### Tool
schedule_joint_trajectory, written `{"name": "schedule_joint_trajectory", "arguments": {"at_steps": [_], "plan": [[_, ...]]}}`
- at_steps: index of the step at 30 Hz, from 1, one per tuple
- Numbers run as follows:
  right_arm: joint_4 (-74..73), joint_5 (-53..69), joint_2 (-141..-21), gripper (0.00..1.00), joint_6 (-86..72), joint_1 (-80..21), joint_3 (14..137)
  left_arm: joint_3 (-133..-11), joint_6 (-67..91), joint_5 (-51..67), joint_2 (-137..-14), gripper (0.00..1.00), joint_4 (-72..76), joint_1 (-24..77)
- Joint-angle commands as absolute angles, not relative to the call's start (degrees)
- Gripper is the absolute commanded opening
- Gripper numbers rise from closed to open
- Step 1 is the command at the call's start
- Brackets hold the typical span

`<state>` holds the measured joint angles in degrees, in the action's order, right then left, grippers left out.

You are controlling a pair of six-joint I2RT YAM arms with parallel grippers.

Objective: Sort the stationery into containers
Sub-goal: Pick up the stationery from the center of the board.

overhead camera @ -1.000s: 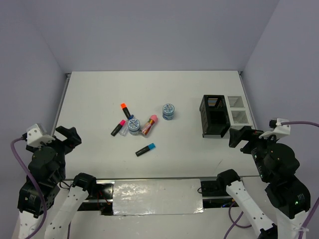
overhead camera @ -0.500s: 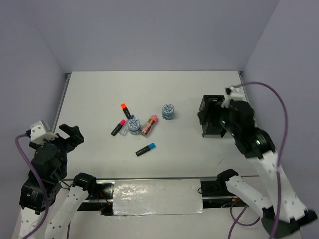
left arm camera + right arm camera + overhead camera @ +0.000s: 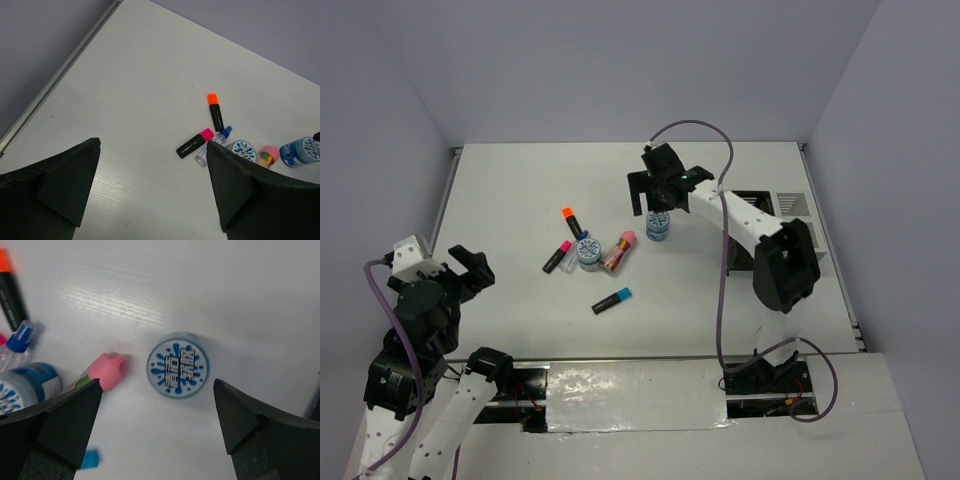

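Bright, even diffuse light, soft short shadows, faint glare on table [image 3: 115, 300], near fingers [image 3: 60, 425] blurred, wrist-view edges possibly defocused.

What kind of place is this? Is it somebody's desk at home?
Probably a robot lab: a white table boxed in by plain grey walls, with two cabled robot arms bolted at its edge.

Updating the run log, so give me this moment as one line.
left gripper: open, empty | right gripper: open, over lone patterned jar, not gripping | second jar: on table
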<state>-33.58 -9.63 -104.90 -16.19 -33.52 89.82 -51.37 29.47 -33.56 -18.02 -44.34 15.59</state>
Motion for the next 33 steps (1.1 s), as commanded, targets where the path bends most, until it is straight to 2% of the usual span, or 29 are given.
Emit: {"name": "schedule_joint_trajectory", "arguments": {"at_steps": [1, 6, 12, 21, 23, 24, 25, 28, 30, 31, 33], "plan": [[-34.6, -14.1, -109.2, 1.00, -13.6, -33.7, 96.2, -51.3, 27.7, -32.4, -19.2, 0.99, -40.8, 15.6], [-32.5, -15.9, -112.7, 1.00, -12.2, -33.2, 95.4, -51.3, 27.3, -31.7, -20.0, 0.99, -40.4, 15.6], [-30.7, -11.2, -114.8, 1.00, -12.3, -32.5, 93.1, -51.2, 27.2, -31.1, -20.7, 0.99, -40.3, 15.6], [-29.6, -11.2, -116.6, 0.99, -13.0, -31.5, 91.9, -51.2, 27.1, -30.7, -20.9, 0.99, -40.2, 15.6], [-29.5, -11.2, -117.0, 0.90, -12.9, -31.2, 91.8, -51.2, 27.1, -30.7, -20.9, 0.99, -40.1, 15.6], [-29.3, -11.1, -116.9, 0.77, -12.9, -31.2, 91.6, -51.2, 27.0, -30.7, -20.9, 0.99, -40.1, 15.6], [-29.1, -10.7, -116.7, 0.69, -12.9, -31.0, 91.5, -51.2, 27.0, -30.7, -20.8, 0.99, -40.0, 15.6], [-29.2, -9.2, -115.9, 0.51, -12.7, -31.0, 91.2, -51.2, 27.0, -30.8, -20.7, 0.99, -40.1, 15.6], [-29.5, -8.7, -114.6, 0.08, -12.7, -31.0, 91.2, -51.2, 26.9, -30.7, -20.7, 0.99, -40.1, 15.6], [-29.7, -8.7, -113.9, 0.00, -13.0, -31.0, 91.1, -51.2, 26.9, -30.8, -20.7, 0.99, -40.0, 15.6], [-29.5, -7.3, -109.5, 0.00, -12.8, -31.0, 90.8, -51.2, 27.1, -30.8, -20.7, 0.99, -40.1, 15.6]]}}
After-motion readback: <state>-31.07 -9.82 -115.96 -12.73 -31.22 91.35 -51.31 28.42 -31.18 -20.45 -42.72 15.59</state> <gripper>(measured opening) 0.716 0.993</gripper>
